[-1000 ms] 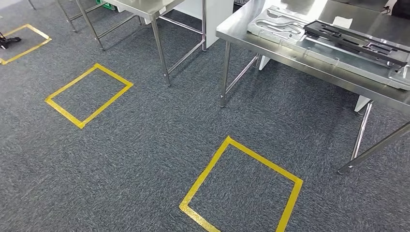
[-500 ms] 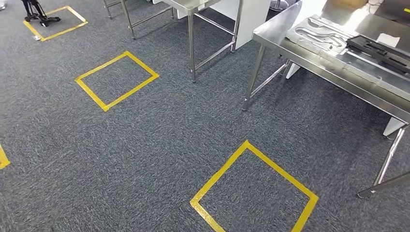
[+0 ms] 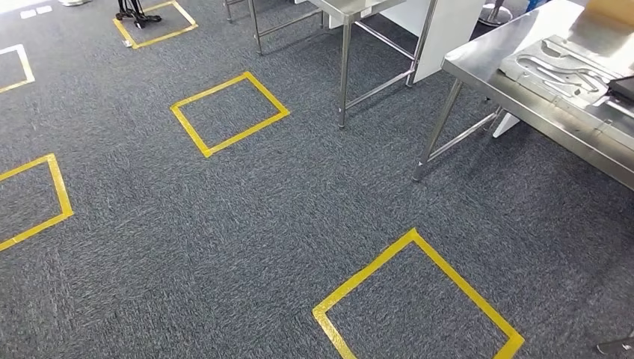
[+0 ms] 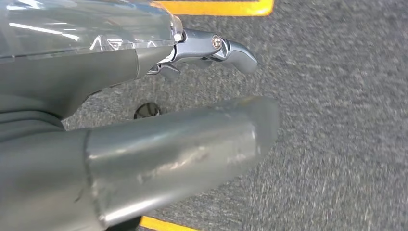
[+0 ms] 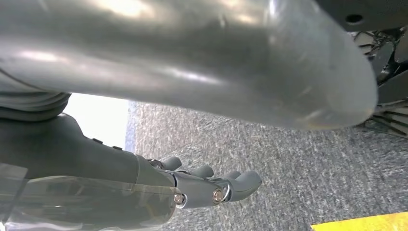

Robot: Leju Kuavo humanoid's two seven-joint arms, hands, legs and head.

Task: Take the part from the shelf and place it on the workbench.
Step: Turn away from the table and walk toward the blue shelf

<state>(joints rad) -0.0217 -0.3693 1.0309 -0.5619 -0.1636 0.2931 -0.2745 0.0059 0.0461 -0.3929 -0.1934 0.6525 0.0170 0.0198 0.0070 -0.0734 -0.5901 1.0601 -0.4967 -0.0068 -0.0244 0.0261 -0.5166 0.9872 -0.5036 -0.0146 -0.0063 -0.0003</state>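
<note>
Steel workbench cut off at frame edge w/ grey tray.

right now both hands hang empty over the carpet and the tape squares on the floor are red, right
Not quite: the tape squares are yellow, not red, as the head view shows. The rest holds: the left hand and the right hand hang empty over the grey carpet, as the wrist views show.
</note>
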